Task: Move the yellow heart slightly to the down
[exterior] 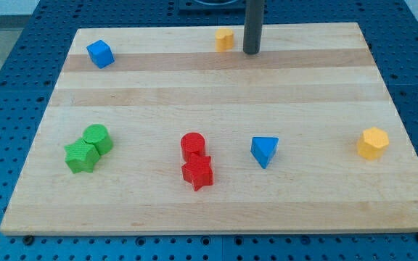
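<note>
Yellow heart sits near the bench top edge, just to the view's left of my tip, not touching. End effector is a bare rod, grips nothing. Heart looks light, rigid, likely slides easily; push its top edge.

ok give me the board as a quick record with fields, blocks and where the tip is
surface: pale wooden board on a blue perforated table
tip: my tip near the view's top, just right of the small yellow heart block, a narrow gap between
top left: blue cube
lower left: green cylinder touching green star block
lower centre: red cylinder touching red star block
right of centre: blue triangular block
right: yellow hexagonal block
</note>
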